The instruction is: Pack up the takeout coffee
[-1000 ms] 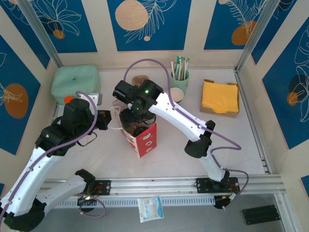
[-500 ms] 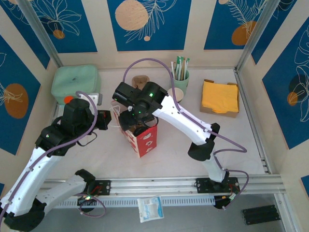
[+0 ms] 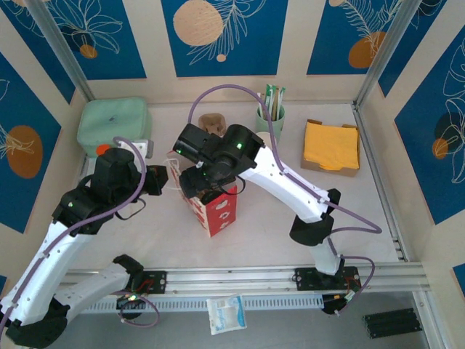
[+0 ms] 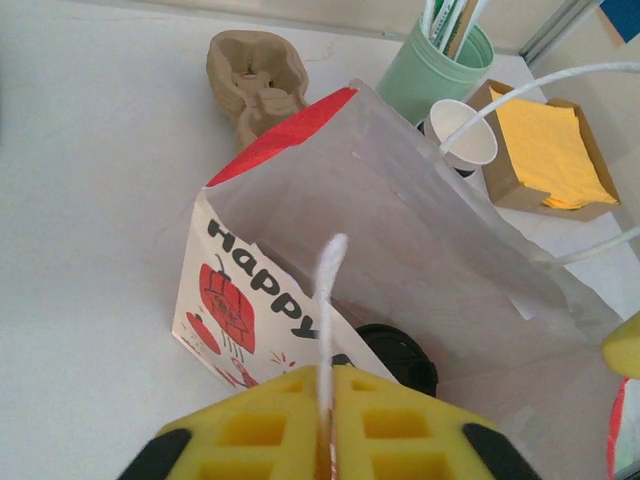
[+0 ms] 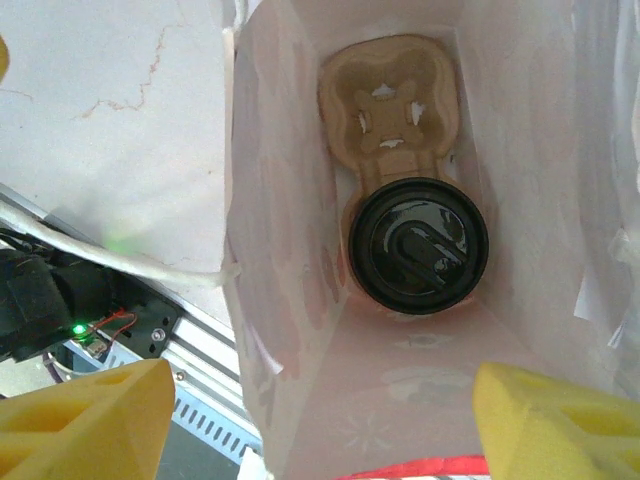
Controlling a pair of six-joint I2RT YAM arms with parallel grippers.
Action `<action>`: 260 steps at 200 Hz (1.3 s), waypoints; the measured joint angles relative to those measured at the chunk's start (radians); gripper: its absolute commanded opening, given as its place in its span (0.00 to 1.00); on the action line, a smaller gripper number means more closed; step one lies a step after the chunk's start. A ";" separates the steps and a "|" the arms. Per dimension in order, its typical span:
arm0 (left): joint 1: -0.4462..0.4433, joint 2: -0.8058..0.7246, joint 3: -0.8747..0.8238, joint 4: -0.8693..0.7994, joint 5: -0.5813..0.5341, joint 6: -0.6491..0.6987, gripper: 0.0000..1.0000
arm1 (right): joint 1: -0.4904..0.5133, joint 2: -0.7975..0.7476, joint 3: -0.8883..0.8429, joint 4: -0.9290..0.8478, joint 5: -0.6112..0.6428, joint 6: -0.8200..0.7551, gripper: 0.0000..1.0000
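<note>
The left end effector (image 4: 328,398) clamped the handle (image 4: 327,290) of the paper bag (image 4: 400,210); the right end effector (image 5: 320,415) gaped apart above the takeout coffee (image 5: 418,245), centre-right of frame.

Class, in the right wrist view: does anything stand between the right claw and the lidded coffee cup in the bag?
Nothing visible does. The right claw hangs open over the mouth of the paper bag; the coffee cup sits in plain view below in a cardboard carrier. The left claw pinches its handle.
</note>
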 measured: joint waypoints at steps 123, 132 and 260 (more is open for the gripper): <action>0.000 0.016 0.120 -0.033 0.000 -0.010 0.53 | 0.014 -0.140 -0.009 0.000 0.008 0.002 0.78; 0.000 0.019 0.132 -0.036 0.000 -0.009 0.54 | 0.014 -0.154 -0.011 0.000 0.010 0.001 0.78; 0.000 0.148 0.377 -0.040 0.055 0.017 0.70 | -0.270 -0.426 -0.209 0.130 -0.015 -0.093 0.82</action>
